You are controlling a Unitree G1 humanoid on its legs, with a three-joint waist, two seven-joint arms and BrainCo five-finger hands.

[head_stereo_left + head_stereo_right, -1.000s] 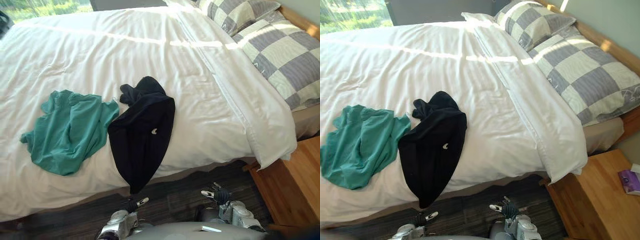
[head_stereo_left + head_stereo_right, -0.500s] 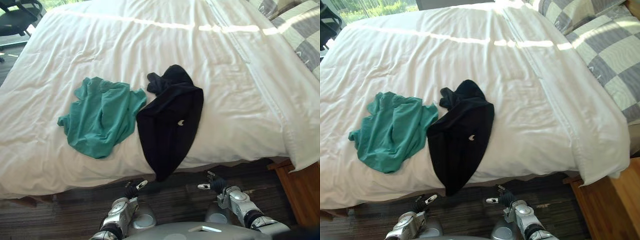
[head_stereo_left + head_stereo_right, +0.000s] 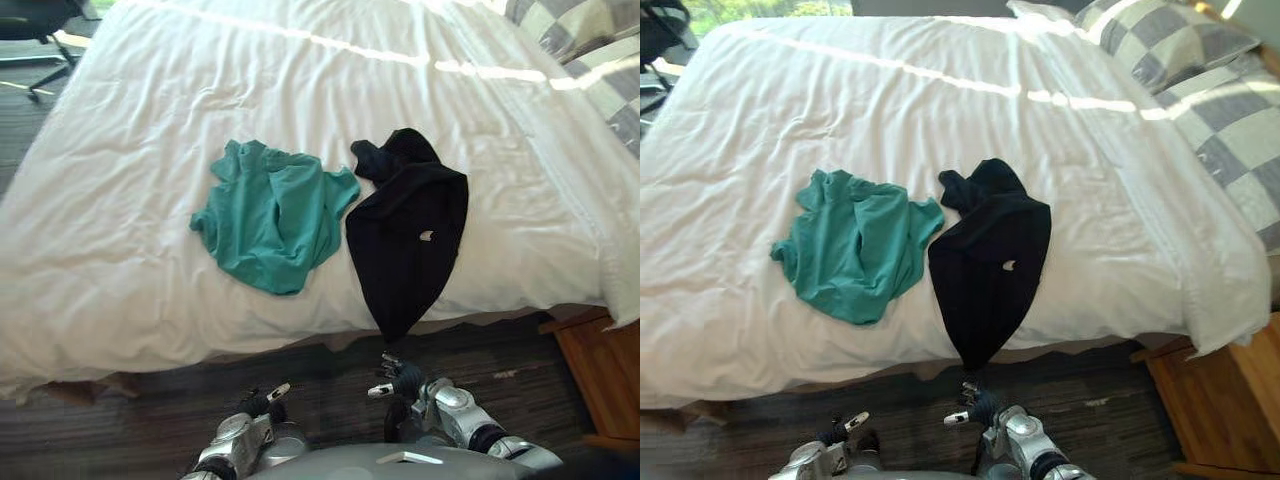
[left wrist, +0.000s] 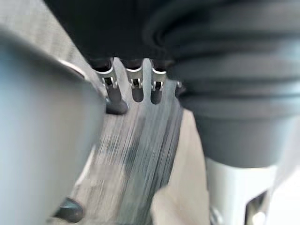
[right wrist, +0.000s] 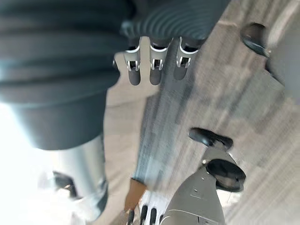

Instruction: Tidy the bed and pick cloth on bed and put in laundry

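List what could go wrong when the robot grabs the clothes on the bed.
1. The black cloth hangs over the edge of the bed; a loose pinch may let it slide to the floor.
2. The teal cloth seems to touch it, so pulling one may drag the other.
3. The right robot hand and left robot hand sit low before the bed's edge and may catch it when raised.

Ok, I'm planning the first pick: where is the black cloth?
In the left eye view, the black cloth lies at the bed's near edge, its tip hanging over, just right of the green cloth.
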